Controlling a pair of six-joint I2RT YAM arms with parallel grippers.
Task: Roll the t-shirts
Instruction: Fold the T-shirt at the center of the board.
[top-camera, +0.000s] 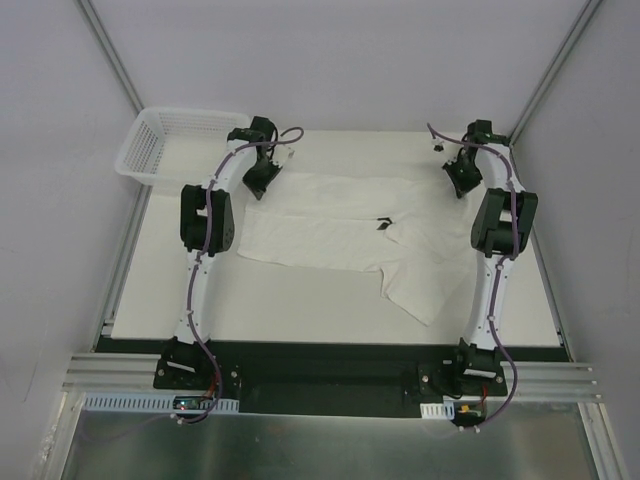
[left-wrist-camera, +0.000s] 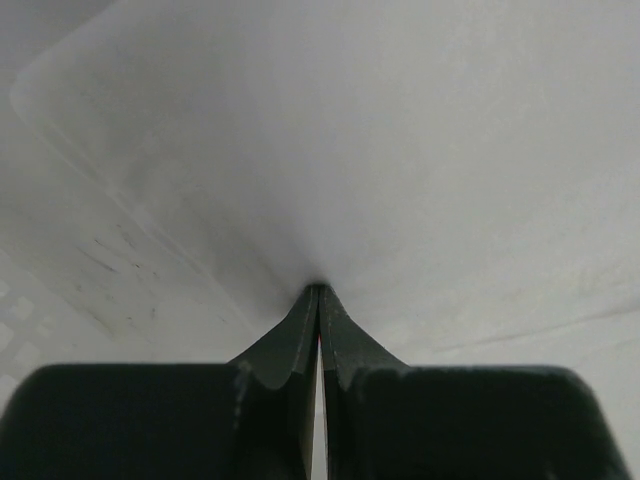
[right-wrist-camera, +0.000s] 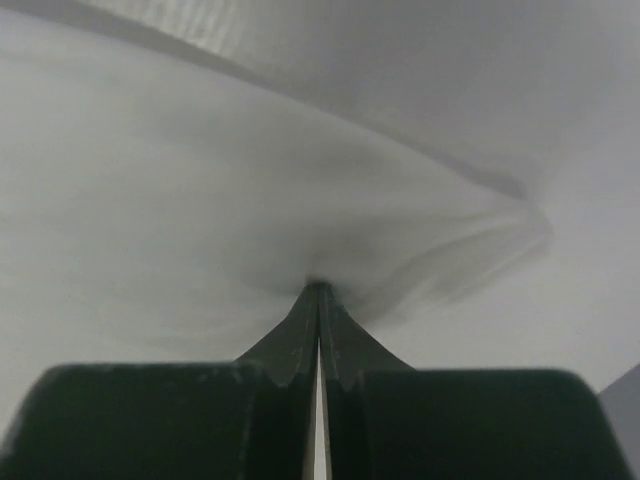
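Observation:
A white t-shirt (top-camera: 340, 235) lies spread across the middle of the table, its small dark neck label (top-camera: 384, 223) near the centre and one part trailing toward the front right. My left gripper (top-camera: 262, 183) is shut on the shirt's far left corner; in the left wrist view the cloth (left-wrist-camera: 330, 150) puckers at the closed fingertips (left-wrist-camera: 319, 290). My right gripper (top-camera: 462, 184) is shut on the far right edge; in the right wrist view the cloth (right-wrist-camera: 250, 200) wrinkles into the closed tips (right-wrist-camera: 318, 286).
A white plastic mesh basket (top-camera: 180, 145) stands at the far left corner, just behind the left arm. Grey walls with metal rails close in the sides and back. A black base rail (top-camera: 330, 375) runs along the near edge.

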